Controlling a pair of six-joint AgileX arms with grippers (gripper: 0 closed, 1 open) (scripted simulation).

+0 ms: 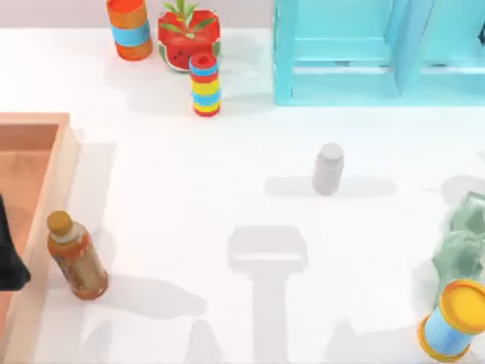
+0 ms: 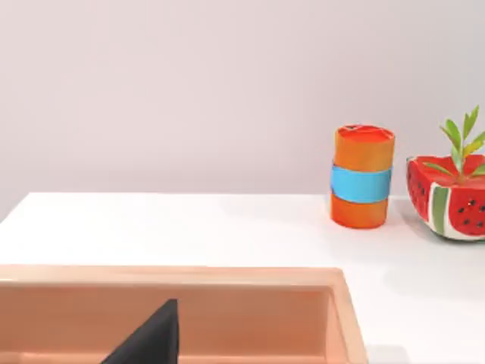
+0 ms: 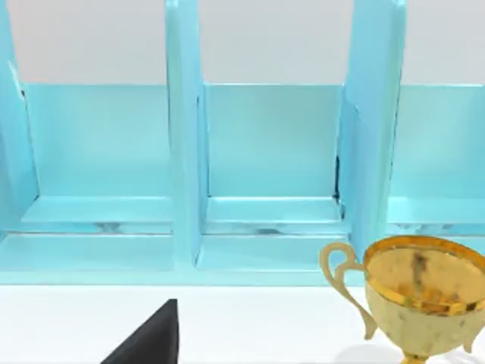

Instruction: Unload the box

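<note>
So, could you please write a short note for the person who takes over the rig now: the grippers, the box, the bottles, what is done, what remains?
Left gripper: over the box, at the table's left edge; open or shut, cannot tell.
Right gripper: facing the turquoise shelf unit, beside a gold cup; cannot tell either.
Brown bottle: upright on the table, just outside the box wall.
Grey bottle: upright mid-table.
Done: both bottles are out of the box.
Left: much of the box's inside is out of frame; check it.
</note>
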